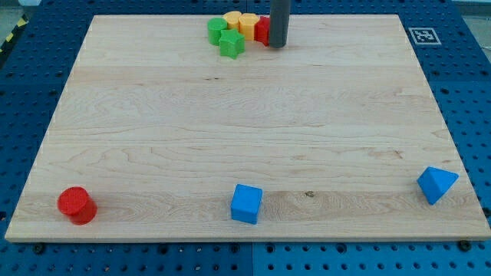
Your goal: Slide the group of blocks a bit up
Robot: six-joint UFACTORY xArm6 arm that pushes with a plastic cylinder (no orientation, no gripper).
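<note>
A tight group of blocks sits at the top middle of the wooden board (245, 130): a green round block (216, 30), a green star-shaped block (232, 44), an orange block (232, 19), a yellow block (248, 24) and a red block (263, 31). My dark rod comes down from the view's top; my tip (277, 45) rests at the group's right side, against the red block, partly hiding it.
A red cylinder (77, 205) stands at the bottom left. A blue cube (246, 203) sits at the bottom middle. A blue triangular block (436, 184) sits at the bottom right. A marker tag (423, 35) lies off the board's top right corner.
</note>
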